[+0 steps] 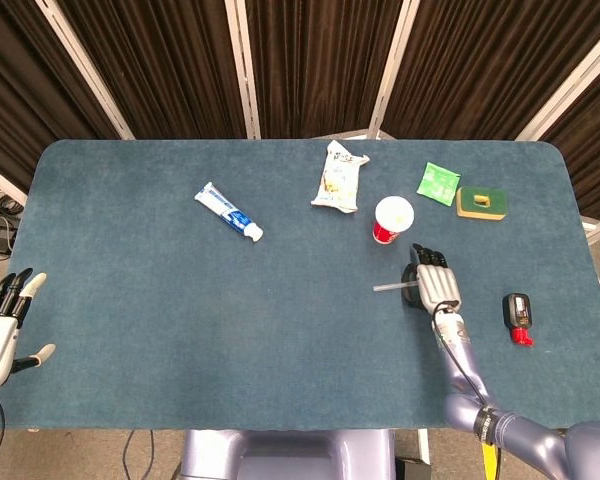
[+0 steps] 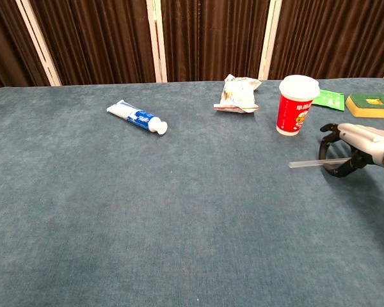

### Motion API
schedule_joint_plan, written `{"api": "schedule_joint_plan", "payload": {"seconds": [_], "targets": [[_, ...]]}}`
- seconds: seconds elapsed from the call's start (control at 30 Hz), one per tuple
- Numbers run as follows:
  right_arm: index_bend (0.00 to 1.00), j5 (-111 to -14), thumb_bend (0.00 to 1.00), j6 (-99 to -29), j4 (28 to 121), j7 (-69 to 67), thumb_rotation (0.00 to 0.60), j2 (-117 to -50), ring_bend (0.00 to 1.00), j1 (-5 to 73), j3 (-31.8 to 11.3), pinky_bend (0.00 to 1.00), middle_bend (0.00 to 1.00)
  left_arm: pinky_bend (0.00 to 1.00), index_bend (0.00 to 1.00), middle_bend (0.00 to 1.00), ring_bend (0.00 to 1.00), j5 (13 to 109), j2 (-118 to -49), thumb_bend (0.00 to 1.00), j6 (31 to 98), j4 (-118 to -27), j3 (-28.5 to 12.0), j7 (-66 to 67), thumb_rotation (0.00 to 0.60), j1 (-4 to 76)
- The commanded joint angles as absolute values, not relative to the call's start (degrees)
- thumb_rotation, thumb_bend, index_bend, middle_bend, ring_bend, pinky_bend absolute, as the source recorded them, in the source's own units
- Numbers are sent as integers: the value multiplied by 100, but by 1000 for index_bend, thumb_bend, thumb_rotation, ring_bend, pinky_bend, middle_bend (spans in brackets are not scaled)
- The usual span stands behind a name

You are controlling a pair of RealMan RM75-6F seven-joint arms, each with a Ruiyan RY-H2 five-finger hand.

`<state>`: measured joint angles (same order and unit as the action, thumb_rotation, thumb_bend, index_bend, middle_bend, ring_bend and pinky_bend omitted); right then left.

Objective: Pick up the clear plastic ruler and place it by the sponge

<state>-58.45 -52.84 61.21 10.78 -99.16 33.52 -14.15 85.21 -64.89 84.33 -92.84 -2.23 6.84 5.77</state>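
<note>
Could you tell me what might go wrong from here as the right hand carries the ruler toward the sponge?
The right hand holds the ruler near one end, so the long free end could swing or slip out. The red cup stands close beside the hand, to the left of the way to the sponge, and could be knocked over. The green packet lies right next to the sponge, so the ruler may land on it.

On my feed, a toothpaste tube (image 1: 229, 212) lies slantwise left of centre. A crinkled snack packet (image 1: 339, 176) sits near a red cup (image 1: 392, 218), a green sachet (image 1: 438, 183) beyond. Possibly a small black bottle (image 1: 517, 316), red-capped, lies far right.
</note>
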Motion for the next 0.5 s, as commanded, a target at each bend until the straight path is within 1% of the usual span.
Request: {"api": "schedule_joint_plan", "payload": {"seconds": [0.03, 0.37, 0.5], "targets": [[516, -5915, 472, -5366, 6272, 1049, 600, -9848, 0, 3348, -1439, 0, 43, 0, 1, 0, 0, 8519, -6488, 138, 8430, -9284, -224, 682, 600, 578], [523, -6036, 471, -5766, 7171, 810, 600, -9391, 0, 3145, -1579, 0, 51, 0, 2, 0, 0, 8512, -6481, 138, 8426, -9294, -220, 679, 600, 576], [525, -5959, 471, -5990, 7655, 630, 600, -9118, 0, 3004, -1759, 0, 54, 0, 3, 0, 0, 8518, -6482, 140, 8441, -9296, -222, 682, 600, 572]]}}
